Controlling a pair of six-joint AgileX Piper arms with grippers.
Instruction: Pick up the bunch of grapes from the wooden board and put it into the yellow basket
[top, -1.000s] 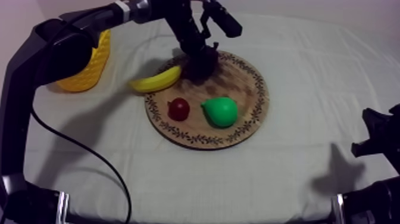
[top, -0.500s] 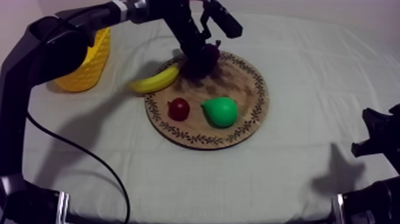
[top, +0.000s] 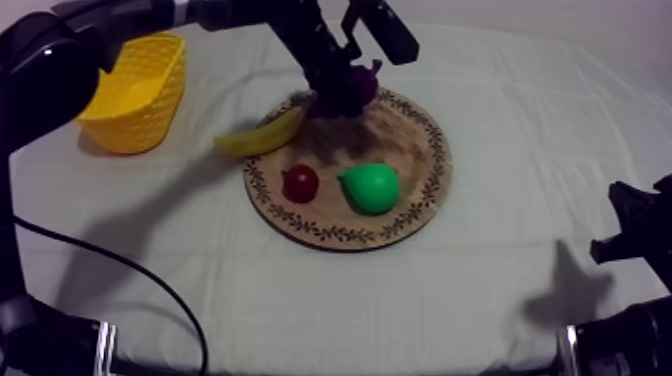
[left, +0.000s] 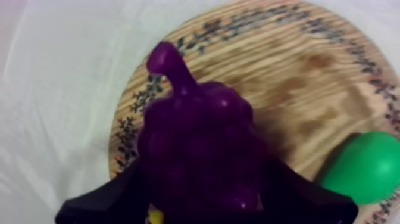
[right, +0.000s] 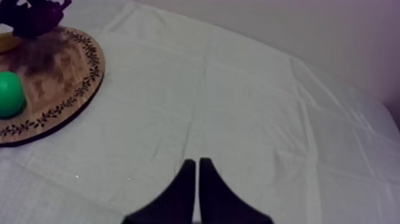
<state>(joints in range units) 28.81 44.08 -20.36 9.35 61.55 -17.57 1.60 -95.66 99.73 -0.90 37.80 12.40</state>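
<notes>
The left tool (top: 342, 92) is clamping the purple bunch of toy grapes (left: 199, 143), holding it over the far rim of the round wooden board with a patterned rim (top: 400, 215). The yellow plastic basket (top: 135, 95) is sitting well off the board's left side, so the carry is likely going leftward. The right tool (right: 196, 179), fingers together, is waiting off the board's right.
</notes>
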